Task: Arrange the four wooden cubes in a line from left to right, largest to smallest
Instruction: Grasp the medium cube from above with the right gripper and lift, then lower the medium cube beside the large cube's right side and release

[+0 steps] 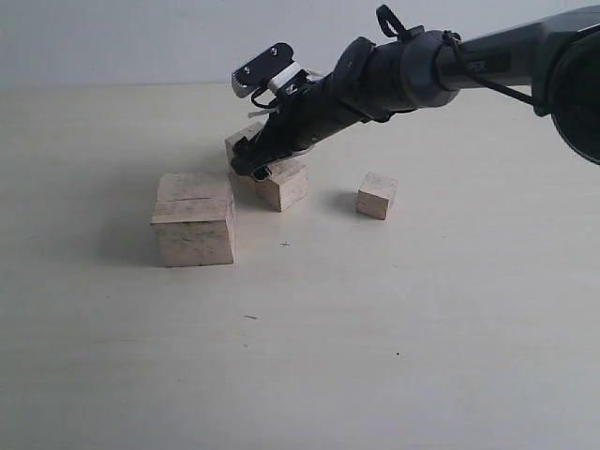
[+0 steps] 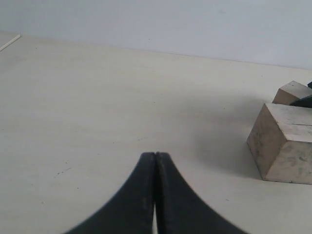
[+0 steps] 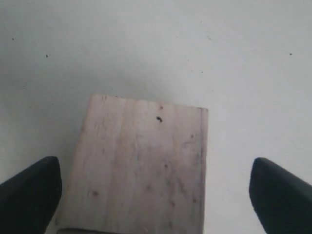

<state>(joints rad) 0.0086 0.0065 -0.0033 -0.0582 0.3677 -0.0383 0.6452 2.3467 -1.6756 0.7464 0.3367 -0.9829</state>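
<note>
The largest cube [image 1: 194, 220] [image 2: 285, 146] stands at the left. Two mid-sized cubes sit just right of it, one further back [image 1: 240, 141] [image 2: 291, 92] and one nearer [image 1: 284, 185]. The smallest cube [image 1: 377, 195] stands apart to the right. My right gripper [image 1: 253, 169] reaches across from the right and hangs low over the two mid-sized cubes. It is open [image 3: 155, 165], with a cube's pale top [image 3: 141, 161] between its fingers [image 3: 31, 192]; I cannot tell which of the two. My left gripper [image 2: 155, 155] is shut on nothing, over bare table left of the largest cube.
The pale table [image 1: 375, 328] carries only the cubes. The right arm [image 1: 450, 66] stretches over the back right of the table. A plain wall [image 1: 141, 37] stands behind.
</note>
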